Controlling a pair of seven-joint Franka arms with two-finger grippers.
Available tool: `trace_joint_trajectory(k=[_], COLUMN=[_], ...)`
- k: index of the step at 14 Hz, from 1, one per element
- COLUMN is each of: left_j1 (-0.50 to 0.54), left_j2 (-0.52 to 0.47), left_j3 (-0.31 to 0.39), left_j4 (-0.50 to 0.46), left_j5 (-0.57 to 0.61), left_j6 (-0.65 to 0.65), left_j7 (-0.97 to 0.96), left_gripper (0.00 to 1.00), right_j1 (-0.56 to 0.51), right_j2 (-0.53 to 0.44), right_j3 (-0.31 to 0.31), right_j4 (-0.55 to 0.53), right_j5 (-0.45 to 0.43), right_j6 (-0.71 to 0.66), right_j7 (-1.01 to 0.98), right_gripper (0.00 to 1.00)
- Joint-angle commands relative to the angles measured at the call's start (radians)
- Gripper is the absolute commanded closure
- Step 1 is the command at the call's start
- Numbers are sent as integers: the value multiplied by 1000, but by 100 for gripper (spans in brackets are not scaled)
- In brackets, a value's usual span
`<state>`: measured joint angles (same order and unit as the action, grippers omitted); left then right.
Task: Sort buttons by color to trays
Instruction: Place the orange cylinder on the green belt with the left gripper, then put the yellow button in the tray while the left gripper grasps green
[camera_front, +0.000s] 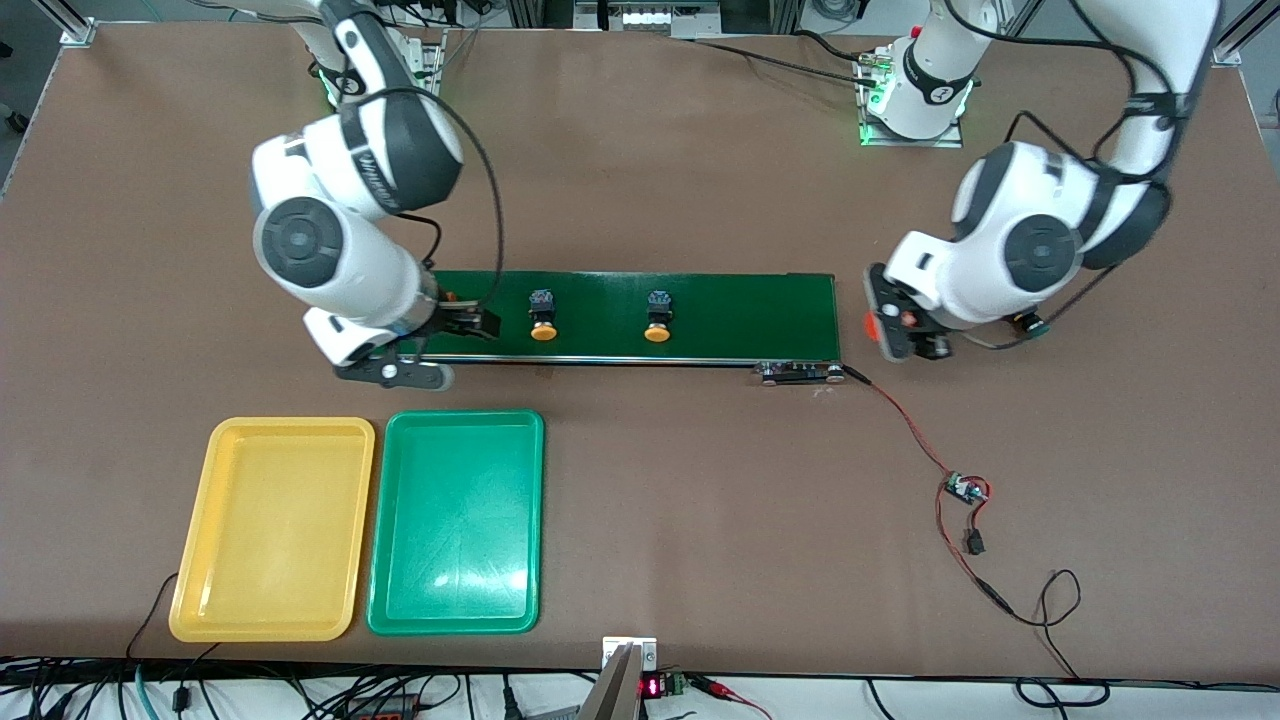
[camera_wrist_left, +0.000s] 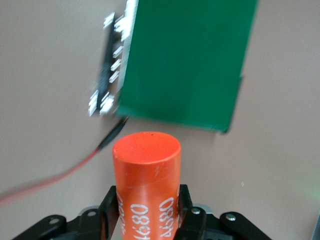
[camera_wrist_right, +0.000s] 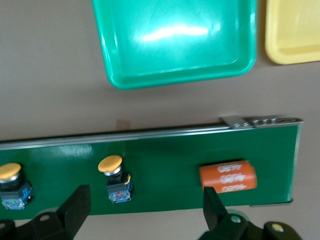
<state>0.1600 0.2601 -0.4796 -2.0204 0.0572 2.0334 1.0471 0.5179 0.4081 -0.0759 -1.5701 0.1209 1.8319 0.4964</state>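
Two yellow buttons (camera_front: 543, 316) (camera_front: 657, 317), yellow tray (camera_front: 272, 528), green tray (camera_front: 456, 522)

Dark-green belt (camera_front: 700, 310) (orange cylinder (camera_wrist_right: 228, 178) lying on it)

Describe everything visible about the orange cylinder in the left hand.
The orange cylinder is a smooth, matte-looking plastic-like piece with a flat round end face and white numbers printed along its side. The left hand is shut on it, black fingers pressing its printed lower part on both sides. It hangs in the air over bare table, just off the end of the dark-green belt, touching nothing else.
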Motion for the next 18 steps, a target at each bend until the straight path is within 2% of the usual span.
trace_joint_trajectory(k=[1,5,9,10,11,12,14,16,18], left_j1=[-2,-36,-63,-74,-79,-79,-76,-73,-65], left_j2=[63,90,133,137,137,133,111,79,20], left_j3=[-37,-109,-122,-122,-122,-122,-122,-120,-110], left_j4=[16,2,-1,-9,-12,-14,-12,0,11], left_j5=[-31,-40,-39,-39,-39,-39,-40,-42,-42], left_j6=[22,59,165,186,191,188,168,119,52], left_j7=[50,-25,-42,-44,-42,-44,-45,-51,-154], left_gripper=[83,83,76,66,6,0,0,0,0], right_j1=[48,99,123,125,125,126,139,134,128], right_j2=[-17,-15,6,9,17,23,41,52,61], right_j3=[-10,-11,-11,-11,-11,-11,-11,-11,-11], right_j4=[-92,-195,-255,-274,-289,-303,-307,-307,-307], right_j5=[-3,-1,-4,-9,-10,-29,-72,-73,-73], right_j6=[50,157,236,256,274,289,296,296,296], right_j7=[11,24,65,65,62,57,57,57,56], right_gripper=[0,0,0,0,0,0,0,1,20])
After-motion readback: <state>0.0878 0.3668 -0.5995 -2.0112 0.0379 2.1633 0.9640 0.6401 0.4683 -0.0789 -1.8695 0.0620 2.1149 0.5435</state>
